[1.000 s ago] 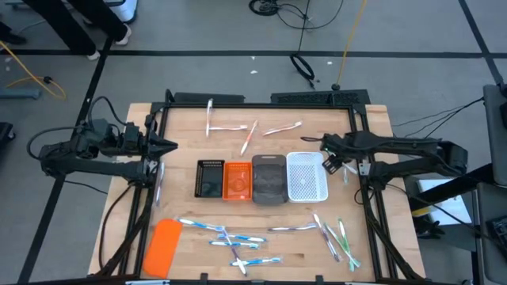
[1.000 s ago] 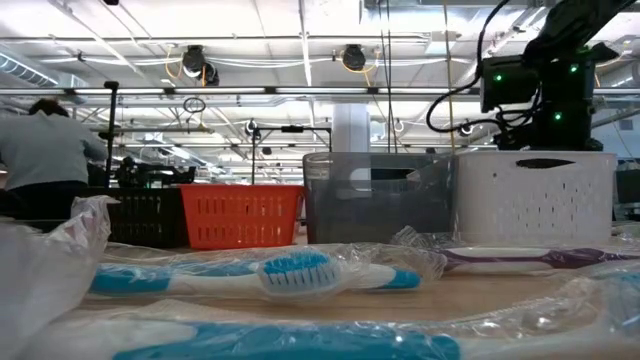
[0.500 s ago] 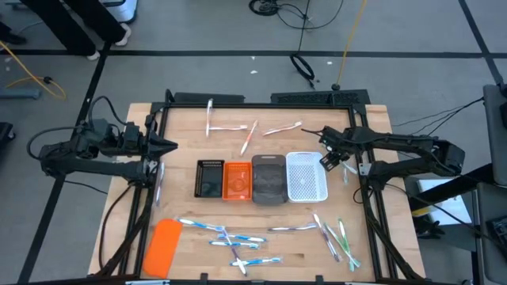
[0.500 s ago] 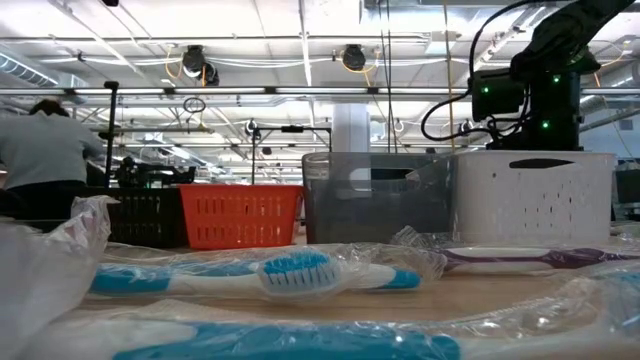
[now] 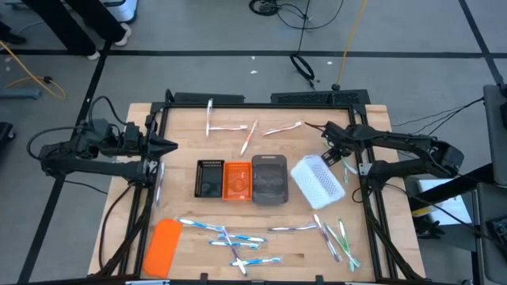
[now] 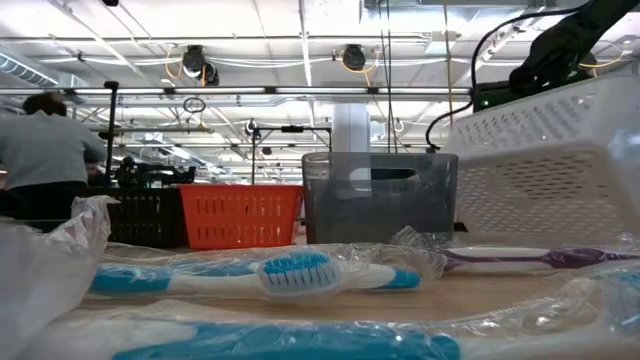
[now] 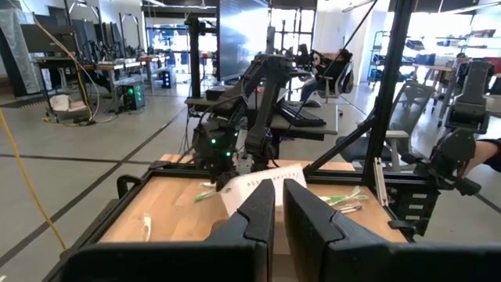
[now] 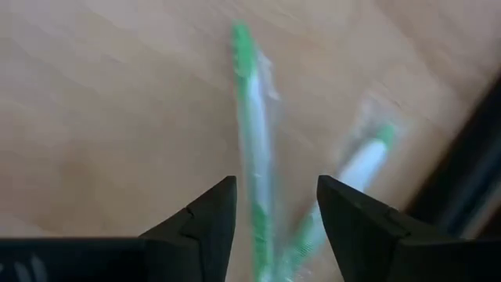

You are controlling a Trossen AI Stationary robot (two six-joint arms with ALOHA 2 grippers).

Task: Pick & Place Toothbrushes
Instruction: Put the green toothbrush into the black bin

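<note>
**A:** How is the right gripper (image 5: pixel 331 152) set?

**B:** Its fingers (image 8: pixel 205 215) are seen parted in the right wrist view, with nothing held between them. Two green-white toothbrushes (image 8: pixel 254 168) in clear wrap are seen on the wood beyond the fingertips. In the high view the gripper is placed at the far right corner of the white tray (image 5: pixel 318 178), which is turned askew from the row and, in the low view, appears tipped up on one side. Whether the gripper is touching the tray cannot be told for certain.

**A:** And the right arm's pose?

**B:** It is stretched in from the table's right edge, bent toward the middle.

**A:** The left gripper (image 5: pixel 168 146)?

**B:** It is held over the left edge of the table (image 5: pixel 186 127), its fingers (image 7: pixel 254 223) drawn nearly together and empty. The arm is extended level from the left.

**A:** Where are the toothbrushes found?

**B:** Blue-white toothbrushes (image 5: pixel 218 231) are scattered along the near edge, beside the orange slab (image 5: pixel 162 247). More are laid at the near right (image 5: pixel 337 237) and at the far side (image 5: pixel 245 131). The black tray (image 5: pixel 210 179), orange tray (image 5: pixel 237 180) and grey tray (image 5: pixel 269 179) are lined up mid-table.
</note>
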